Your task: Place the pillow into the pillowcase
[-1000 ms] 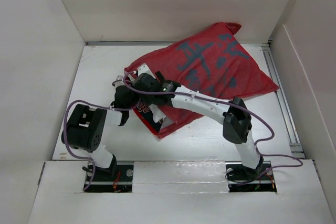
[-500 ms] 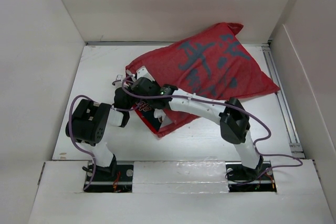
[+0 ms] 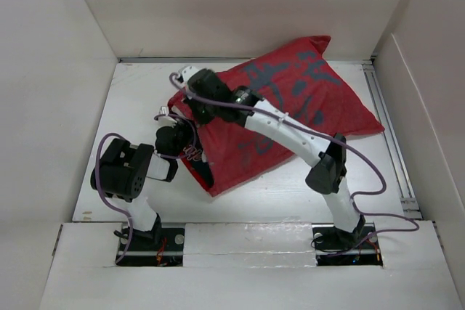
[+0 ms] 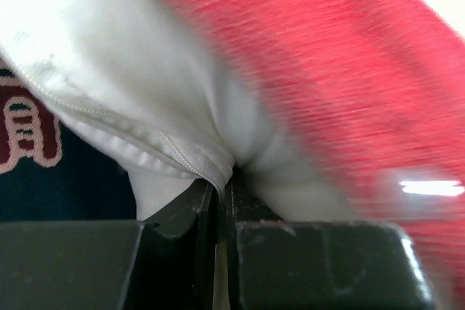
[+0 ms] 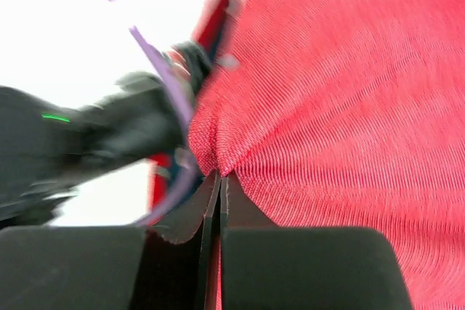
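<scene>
table [image 3: 138,107]: white, matte | back wall [image 3: 240,5], left wall [image 3: 43,107], right wall [image 3: 429,107]: plain white panels, upright | rail [image 3: 389,136]: metal, along table's right edge | ledge [image 3: 247,266]: white board across near edge | light: even, soft, faint shadows

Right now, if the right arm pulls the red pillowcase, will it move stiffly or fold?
Probably floppy: the pillowcase bunches into radiating folds where the right tool pinches it. Its ribbed weave likely grips rather than slips. It may drag, since the left tool pinches the soft pillow.
</scene>
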You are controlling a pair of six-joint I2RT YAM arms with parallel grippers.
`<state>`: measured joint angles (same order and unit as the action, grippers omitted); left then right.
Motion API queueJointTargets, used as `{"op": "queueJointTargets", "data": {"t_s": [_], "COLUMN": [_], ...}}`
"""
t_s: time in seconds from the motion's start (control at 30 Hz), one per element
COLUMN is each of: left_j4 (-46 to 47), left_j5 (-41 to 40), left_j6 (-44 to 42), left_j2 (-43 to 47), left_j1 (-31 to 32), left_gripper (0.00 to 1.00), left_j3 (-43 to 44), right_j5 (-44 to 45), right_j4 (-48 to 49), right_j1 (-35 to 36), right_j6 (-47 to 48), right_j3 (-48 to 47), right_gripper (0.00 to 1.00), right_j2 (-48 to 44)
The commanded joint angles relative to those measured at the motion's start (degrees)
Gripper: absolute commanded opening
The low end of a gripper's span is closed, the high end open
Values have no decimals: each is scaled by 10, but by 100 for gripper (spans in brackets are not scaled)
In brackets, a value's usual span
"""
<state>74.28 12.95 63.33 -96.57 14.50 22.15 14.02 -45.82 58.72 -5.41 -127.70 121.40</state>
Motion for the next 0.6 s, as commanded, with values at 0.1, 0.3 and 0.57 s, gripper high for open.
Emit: {"op": "queueJointTargets", "data": {"t_s": [0.1,0.3,0.57], "left_j4": [308,316,333], "left_j5": [46,41,11], "left_j6": [-3,12,29], "left_j2": [-33,-86,-150], "left_j1": [45,62,113], "left_gripper": [0,0,0], "left_j3": [10,46,114], "right_j5": [-430,-536,-639], "right_j4": [66,93,153], "right_j1": [-88,-85,-70], "right_j6": [-72,-114,-164], "right_j3": [-112,-155,-145], "right_gripper": [0,0,0], "right_j2": [15,19,57]}}
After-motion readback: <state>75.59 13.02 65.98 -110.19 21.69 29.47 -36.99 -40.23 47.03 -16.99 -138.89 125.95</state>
